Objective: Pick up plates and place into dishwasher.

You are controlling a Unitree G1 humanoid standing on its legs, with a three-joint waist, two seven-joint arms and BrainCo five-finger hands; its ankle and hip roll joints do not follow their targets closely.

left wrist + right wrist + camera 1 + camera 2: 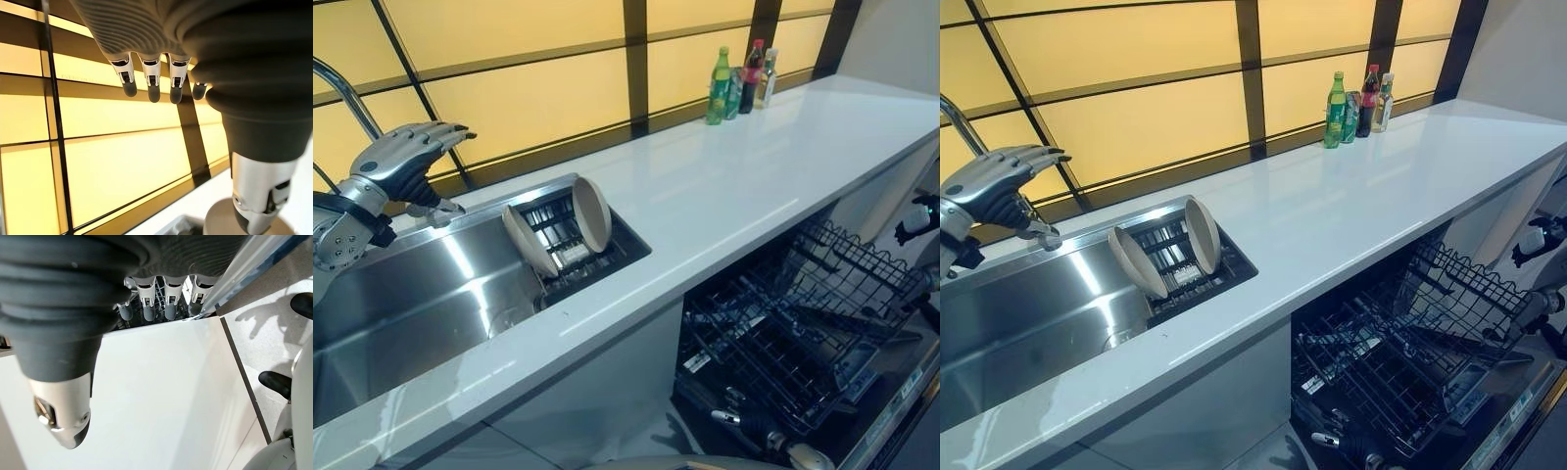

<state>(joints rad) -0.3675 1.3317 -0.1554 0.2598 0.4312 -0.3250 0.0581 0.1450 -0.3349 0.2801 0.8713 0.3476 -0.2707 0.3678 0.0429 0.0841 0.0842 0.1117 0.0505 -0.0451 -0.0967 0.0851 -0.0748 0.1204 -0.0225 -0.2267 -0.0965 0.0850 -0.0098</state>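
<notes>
Two beige plates standing on edge in a dark rack (570, 250) set into the right end of the steel sink (401, 304): left plate (530, 240) leaning toward the basin, right plate (592, 212) nearly upright, the two apart with rack wires between them. Sink sunk into a long white worktop (734, 186) running along a wall of yellow panels with dark frames. Curved tap (342, 93) rising at the sink's far left edge.

Left hand (403, 155) raised above the back rim of the sink, to the left of the plates and well apart from them, fingers (153, 82) stretched out and relaxed, thumb apart, grasping nothing. Same seen from its wrist view: straight fingers in a row against the yellow panels, nothing between them and the thumb.

Right hand (156, 301) seen in its own wrist view, fingers hanging straight and loose, nothing held, their tips before dark rack wires, a white panel below.

Dishwasher (862, 421) open under the worktop at the right, its black wire basket (803, 323) pulled out and holding no plates.

Group of bottles (741, 80) at the far end of the worktop against the panels: a green one at the left, a dark one with a red cap in the middle, a pale one at the right, standing just beside each other.
</notes>
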